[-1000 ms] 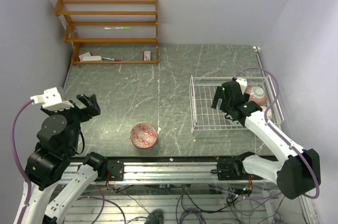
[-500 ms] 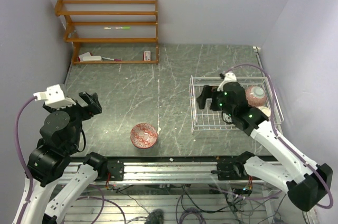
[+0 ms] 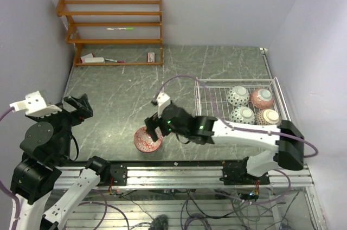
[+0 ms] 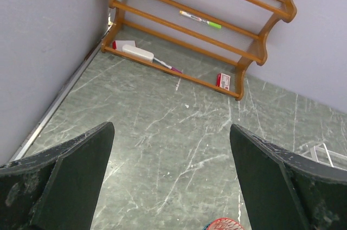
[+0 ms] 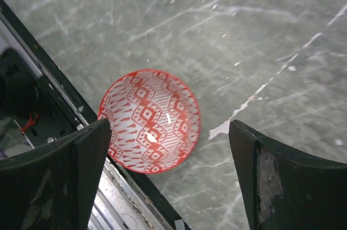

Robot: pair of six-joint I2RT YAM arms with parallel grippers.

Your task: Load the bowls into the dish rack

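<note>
Red bowl: stands open side up on the bench, close to the near edge and just beside the metal rail (its patterned inside faces the wrist camera).
Right claw: spread wide and holding nothing. It hangs above the red bowl, which shows between the two fingers. Neither finger touches the rim.
Right arm: stretched leftward across the bench, low in front of the rack.
Rack: white wire, on the right side of the bench.
Bowls in the rack: four, all bottom up, two by two in its right half. The black-and-white bowl and the pink bowl are behind. The pale bowl and the beige bowl are in front.
Left claw: wide, gripping nothing, raised over the left side of the bench, well apart from the red bowl.
Shelf: orange wood, in the far left corner against the wall.
</note>
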